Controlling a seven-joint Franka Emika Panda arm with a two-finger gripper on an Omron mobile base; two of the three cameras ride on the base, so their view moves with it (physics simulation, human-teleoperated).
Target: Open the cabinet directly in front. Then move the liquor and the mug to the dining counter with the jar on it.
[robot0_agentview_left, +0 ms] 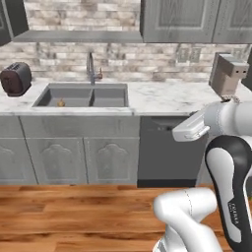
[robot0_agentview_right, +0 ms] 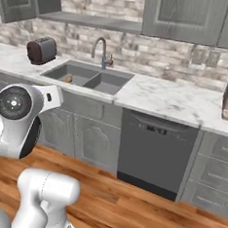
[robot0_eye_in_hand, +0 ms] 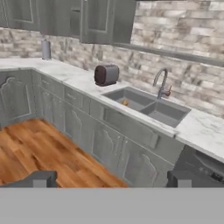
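Two dark gripper [robot0_eye_in_hand: 109, 178] fingertips stand spread wide and empty, facing along a white marble worktop [robot0_eye_in_hand: 78, 81] toward the tall grey wood-grain cabinet [robot0_eye_in_hand: 107, 19] above its back edge, a door already open, presumably approaching to take the liquor from it.

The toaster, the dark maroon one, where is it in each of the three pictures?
Left base view: the dark maroon toaster sits far left on the white marble worktop, left of the grey double sink.
Right base view: upper left, again left of the sink.
Hand view: near the middle, left of the sink.
Shared landmark: the curved tap.
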